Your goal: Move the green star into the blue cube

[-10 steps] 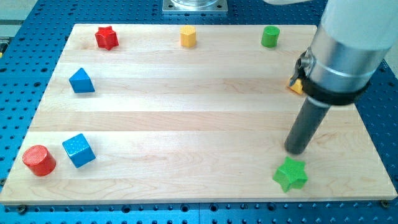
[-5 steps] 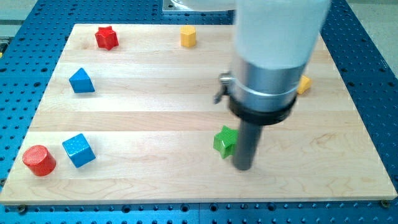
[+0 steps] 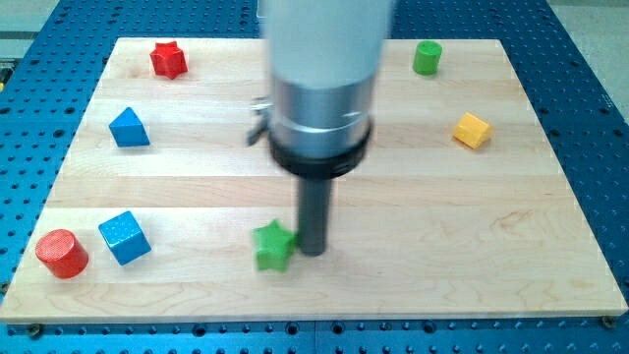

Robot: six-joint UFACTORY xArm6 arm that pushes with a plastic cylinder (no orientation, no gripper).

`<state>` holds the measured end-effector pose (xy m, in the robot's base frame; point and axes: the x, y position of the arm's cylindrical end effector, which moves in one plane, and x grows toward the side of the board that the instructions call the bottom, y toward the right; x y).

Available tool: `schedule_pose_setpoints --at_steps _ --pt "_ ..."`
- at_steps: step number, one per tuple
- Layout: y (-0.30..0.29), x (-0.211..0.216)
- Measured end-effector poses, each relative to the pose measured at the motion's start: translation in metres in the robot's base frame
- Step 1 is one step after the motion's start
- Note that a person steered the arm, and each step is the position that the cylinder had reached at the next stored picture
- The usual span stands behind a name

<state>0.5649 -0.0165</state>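
The green star (image 3: 273, 245) lies on the wooden board (image 3: 413, 216), low and a little left of the middle. My tip (image 3: 312, 251) stands right against the star's right side. The blue cube (image 3: 125, 237) sits near the board's lower left, well to the left of the star. The rod and the wide grey arm above it hide part of the board's upper middle.
A red cylinder (image 3: 62, 253) stands at the lower left corner, beside the blue cube. A blue triangular block (image 3: 129, 128) is at the left, a red star (image 3: 168, 59) at the upper left, a green cylinder (image 3: 427, 57) at the upper right, a yellow cube (image 3: 472, 130) at the right.
My tip has swept left across the board's lower part, pushing the green star from the lower right to left of the middle. The other blocks have not moved.
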Motion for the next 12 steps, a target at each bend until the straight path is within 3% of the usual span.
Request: schedule_pose_setpoints --at_steps 2,3,5,6,7,10,11,12 --pt "-0.096 0.022" --pt "-0.099 0.011" --pt "-0.077 -0.022" --pt "-0.092 -0.059" --pt "-0.145 -0.044" --pt "-0.14 -0.135" --pt "-0.172 -0.132" --pt "-0.174 -0.088"
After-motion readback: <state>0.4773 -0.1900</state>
